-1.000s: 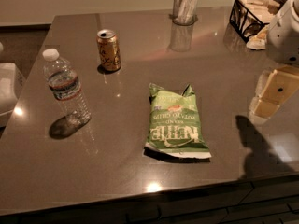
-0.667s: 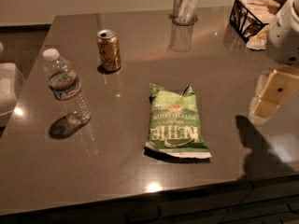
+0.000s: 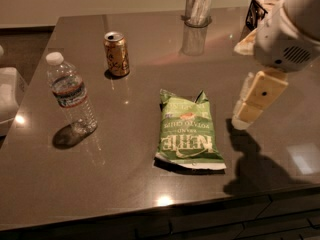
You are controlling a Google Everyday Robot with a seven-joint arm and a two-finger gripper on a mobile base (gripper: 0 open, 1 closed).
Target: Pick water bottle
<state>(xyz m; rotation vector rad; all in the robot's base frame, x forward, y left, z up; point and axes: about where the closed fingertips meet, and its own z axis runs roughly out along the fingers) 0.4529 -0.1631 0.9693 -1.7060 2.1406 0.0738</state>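
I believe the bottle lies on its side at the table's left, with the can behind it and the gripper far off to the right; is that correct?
Not quite: the camera view shows the bottle standing upright, not on its side. The rest holds: it is at the table's left, the can behind it, and the gripper hangs far off to the right.

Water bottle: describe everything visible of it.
The water bottle is small, clear ribbed plastic with a white screw cap on and a blue, white and red label band. It stands upright near the left edge of the table, touching only the tabletop. The gripper hangs at the picture's right, beyond the chip bag, apart.
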